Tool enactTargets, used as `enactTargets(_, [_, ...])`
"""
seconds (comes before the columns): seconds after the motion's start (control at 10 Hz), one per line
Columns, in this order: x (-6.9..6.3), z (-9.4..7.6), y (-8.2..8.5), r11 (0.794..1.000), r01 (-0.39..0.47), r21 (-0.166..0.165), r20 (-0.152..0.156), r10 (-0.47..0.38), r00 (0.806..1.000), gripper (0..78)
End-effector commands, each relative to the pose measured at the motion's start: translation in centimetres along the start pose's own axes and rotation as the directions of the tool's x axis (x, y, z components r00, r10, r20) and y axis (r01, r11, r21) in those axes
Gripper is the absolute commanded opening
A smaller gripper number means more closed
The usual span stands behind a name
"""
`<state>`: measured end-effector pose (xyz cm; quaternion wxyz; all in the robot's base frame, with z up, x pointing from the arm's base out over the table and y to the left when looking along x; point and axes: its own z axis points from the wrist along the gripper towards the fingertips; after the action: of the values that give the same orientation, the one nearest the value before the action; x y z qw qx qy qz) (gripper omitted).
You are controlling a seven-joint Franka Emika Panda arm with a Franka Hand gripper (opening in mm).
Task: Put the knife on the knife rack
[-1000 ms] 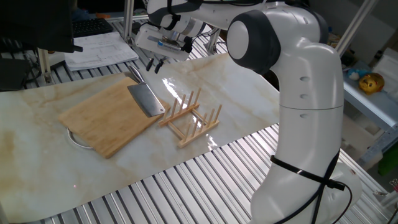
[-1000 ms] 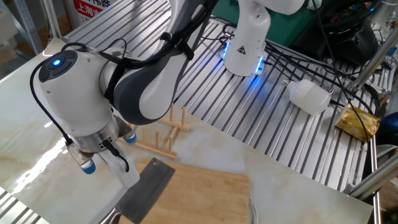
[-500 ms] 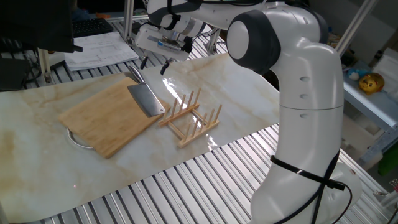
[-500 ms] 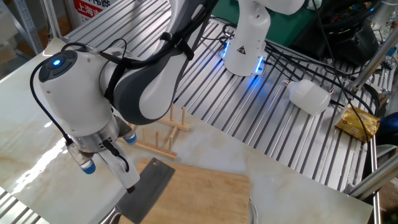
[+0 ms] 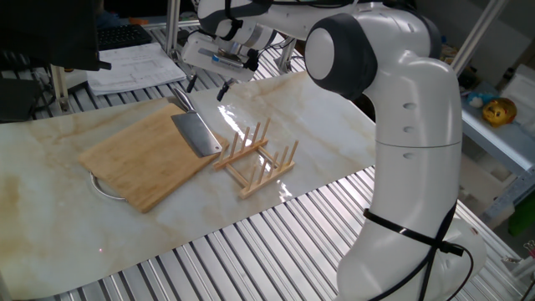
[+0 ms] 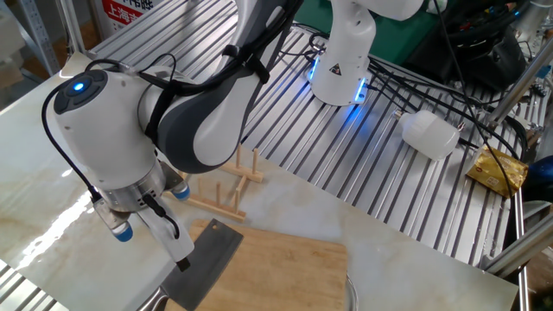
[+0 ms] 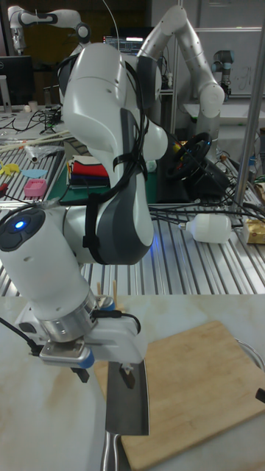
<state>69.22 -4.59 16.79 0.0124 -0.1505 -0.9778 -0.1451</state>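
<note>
The cutting board (image 5: pixel 146 156) lies below and left of the gripper (image 5: pixel 206 85), on the marble-patterned table (image 5: pixel 50 184). The knife (image 5: pixel 195 130) rests flat on the board's far-right edge, blade toward the rack, its silver handle (image 5: pixel 180 102) pointing up under the gripper. The gripper hovers just above that handle with its two fingers (image 5: pixel 191 83) spread apart, holding nothing. Right of the knife and lower than the gripper, the knife rack (image 5: pixel 257 159) stands upright on the table, just beside the board's edge, apart from the blade.
</note>
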Motion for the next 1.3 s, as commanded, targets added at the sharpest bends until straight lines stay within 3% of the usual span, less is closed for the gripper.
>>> enactTargets(0.1, [-1.6, 3.0, -0.3, 1.0, 0.017, -0.014, 0.031, -0.017, 0.999, 77.5])
enactTargets(1.3, [-3.2, 4.6, -0.3, 0.998, 0.045, -0.037, 0.044, -0.043, 0.998, 77.5])
